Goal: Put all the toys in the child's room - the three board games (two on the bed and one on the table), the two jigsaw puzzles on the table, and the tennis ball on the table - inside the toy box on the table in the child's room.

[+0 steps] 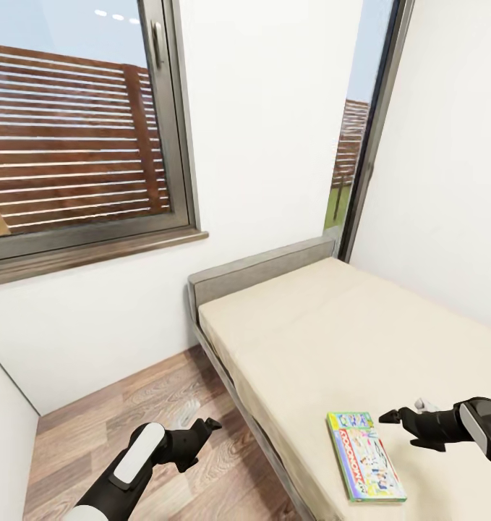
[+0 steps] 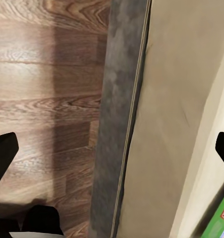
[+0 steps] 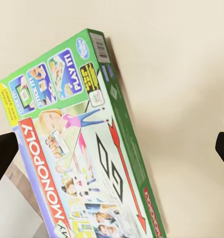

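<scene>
A white-green Monopoly board game (image 1: 364, 456) lies flat on the beige mattress of the bed (image 1: 332, 333), near its front edge. My right gripper (image 1: 404, 423) hovers just right of the box's far end, open with nothing between its fingers. In the right wrist view the box (image 3: 77, 148) lies below the open right gripper (image 3: 112, 148). My left gripper (image 1: 202, 432) hangs open over the wood floor beside the bed frame. The left wrist view looks down past the open left gripper (image 2: 112, 153) at the frame, with a green corner of the box (image 2: 221, 220) at the edge.
The bed's grey frame (image 1: 234, 391) and low headboard (image 1: 259, 271) stand against the white wall. A large window (image 1: 71, 130) is at left and a narrow one (image 1: 357, 130) in the corner. Wood-plank floor (image 1: 129, 405) runs left of the bed.
</scene>
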Motion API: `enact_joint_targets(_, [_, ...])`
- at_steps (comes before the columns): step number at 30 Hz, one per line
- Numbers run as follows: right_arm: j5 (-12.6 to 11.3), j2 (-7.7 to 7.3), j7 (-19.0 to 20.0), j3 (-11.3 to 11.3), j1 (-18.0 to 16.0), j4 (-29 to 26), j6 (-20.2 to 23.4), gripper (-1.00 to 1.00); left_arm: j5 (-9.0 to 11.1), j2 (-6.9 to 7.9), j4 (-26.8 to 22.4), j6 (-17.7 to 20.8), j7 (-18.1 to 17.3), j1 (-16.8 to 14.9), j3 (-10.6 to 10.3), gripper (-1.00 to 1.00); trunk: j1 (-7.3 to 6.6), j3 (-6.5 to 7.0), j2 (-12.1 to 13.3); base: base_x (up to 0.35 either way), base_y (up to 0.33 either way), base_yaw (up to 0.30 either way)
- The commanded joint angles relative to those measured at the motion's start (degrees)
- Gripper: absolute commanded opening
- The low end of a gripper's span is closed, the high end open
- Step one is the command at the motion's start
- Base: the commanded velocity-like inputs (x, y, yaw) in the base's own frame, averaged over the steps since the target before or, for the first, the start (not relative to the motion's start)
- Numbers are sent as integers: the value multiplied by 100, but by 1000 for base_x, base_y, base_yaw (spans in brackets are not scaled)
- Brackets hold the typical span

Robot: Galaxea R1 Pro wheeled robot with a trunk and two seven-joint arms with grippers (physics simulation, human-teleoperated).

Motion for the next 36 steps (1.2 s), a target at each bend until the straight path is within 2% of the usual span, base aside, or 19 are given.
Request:
enact_joint_targets(1, [-49,0,-13,-14,-3,-2,43,100,62,2,-8,-2,57,-3,-8,100,0,-6,-4,0,0,0])
enact_joint_targets(30, [-54,45,33,-18,13,13,42,100,59,3,-14,-9,57,1,-24,100,0,-6,-4,0,0,0])
enact_joint_targets(36, [-56,50,34,-21,27,27,42,100,58,3,-15,-10,57,-1,-26,100,132,-114,-245,0,0,0])
